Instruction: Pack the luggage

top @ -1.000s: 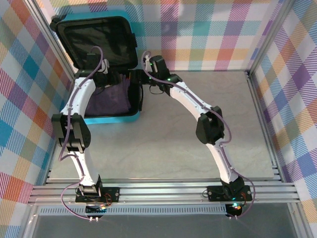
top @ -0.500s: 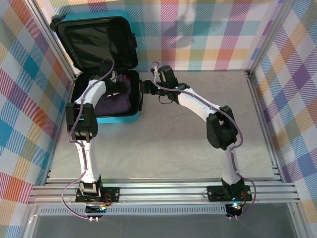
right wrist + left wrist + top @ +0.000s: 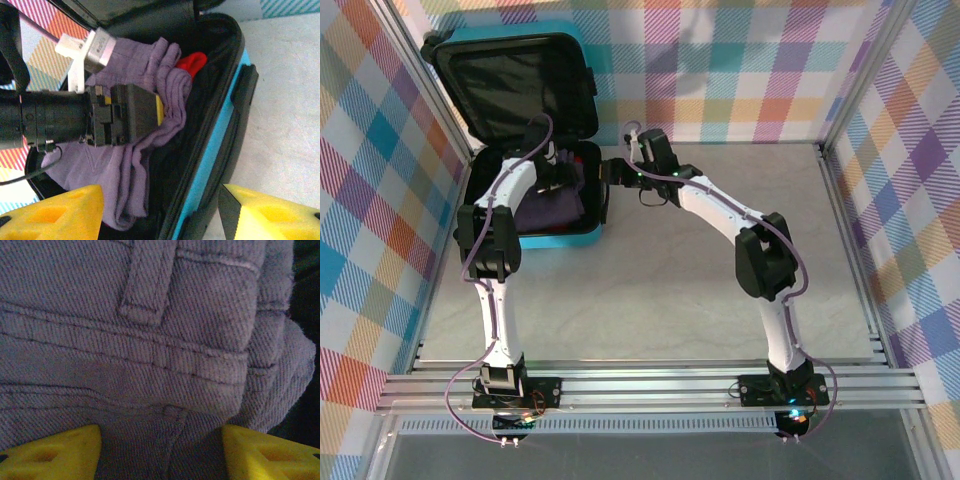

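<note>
The luggage (image 3: 545, 240), a turquoise hard-shell case, lies open at the back left with its black-lined lid (image 3: 515, 85) propped against the wall. Folded purple clothes (image 3: 542, 212) fill its base. My left gripper (image 3: 563, 172) is down inside the case. Its yellow fingertips (image 3: 50, 452) stand wide apart and press on the purple fabric (image 3: 150, 340). In the right wrist view the left gripper (image 3: 150, 111) sits on the purple clothes (image 3: 145, 60), with a red garment (image 3: 192, 62) tucked beside them. My right gripper (image 3: 610, 172) hovers open just outside the case's right wall (image 3: 220, 150).
A black side handle (image 3: 245, 90) sticks out from the case's right wall. Checkered walls and metal frame posts (image 3: 845, 120) enclose the grey tabletop (image 3: 720, 260), which lies bare to the right of the case.
My left gripper has moved right and forward, lower onto the purple clothes. My right gripper has drawn back from over the case to just outside its right wall.
</note>
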Robot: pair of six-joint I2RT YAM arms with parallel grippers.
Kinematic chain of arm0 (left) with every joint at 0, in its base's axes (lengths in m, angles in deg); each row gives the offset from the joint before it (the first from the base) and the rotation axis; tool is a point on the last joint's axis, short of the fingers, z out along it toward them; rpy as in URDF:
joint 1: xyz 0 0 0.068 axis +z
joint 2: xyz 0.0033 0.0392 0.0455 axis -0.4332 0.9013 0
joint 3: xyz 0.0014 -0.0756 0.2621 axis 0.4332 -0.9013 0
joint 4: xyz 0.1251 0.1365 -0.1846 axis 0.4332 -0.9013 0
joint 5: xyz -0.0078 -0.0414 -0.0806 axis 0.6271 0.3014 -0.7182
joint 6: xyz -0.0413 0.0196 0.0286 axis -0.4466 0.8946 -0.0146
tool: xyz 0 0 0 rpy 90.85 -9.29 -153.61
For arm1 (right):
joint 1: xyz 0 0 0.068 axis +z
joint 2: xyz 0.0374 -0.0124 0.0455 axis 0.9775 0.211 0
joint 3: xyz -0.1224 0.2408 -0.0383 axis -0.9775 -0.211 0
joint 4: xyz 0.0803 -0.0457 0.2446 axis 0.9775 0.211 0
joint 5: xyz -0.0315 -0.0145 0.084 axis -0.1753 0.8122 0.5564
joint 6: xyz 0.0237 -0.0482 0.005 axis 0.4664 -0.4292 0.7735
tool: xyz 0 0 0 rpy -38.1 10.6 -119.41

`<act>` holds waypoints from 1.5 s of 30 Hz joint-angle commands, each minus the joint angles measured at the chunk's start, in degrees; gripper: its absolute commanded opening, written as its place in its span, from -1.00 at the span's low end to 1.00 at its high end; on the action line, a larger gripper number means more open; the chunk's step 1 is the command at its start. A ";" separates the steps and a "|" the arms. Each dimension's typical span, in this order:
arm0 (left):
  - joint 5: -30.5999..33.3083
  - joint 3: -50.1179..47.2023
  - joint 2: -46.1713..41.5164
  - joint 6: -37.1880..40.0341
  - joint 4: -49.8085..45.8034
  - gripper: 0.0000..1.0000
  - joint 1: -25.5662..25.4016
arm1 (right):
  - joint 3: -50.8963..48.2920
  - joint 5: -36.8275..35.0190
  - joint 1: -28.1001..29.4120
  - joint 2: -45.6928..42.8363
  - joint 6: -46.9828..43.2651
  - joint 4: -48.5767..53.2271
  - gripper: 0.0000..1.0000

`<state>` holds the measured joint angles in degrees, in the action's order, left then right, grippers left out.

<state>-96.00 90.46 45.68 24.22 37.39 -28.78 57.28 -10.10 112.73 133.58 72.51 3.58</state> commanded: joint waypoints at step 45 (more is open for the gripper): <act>-17.59 34.87 3.03 -49.94 31.42 0.46 24.78 | 23.41 -5.02 4.90 21.34 2.68 14.75 0.19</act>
<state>-112.09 123.01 48.15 -21.15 61.31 -4.74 79.22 -14.99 117.28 152.97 74.26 16.84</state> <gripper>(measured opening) 0.730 0.595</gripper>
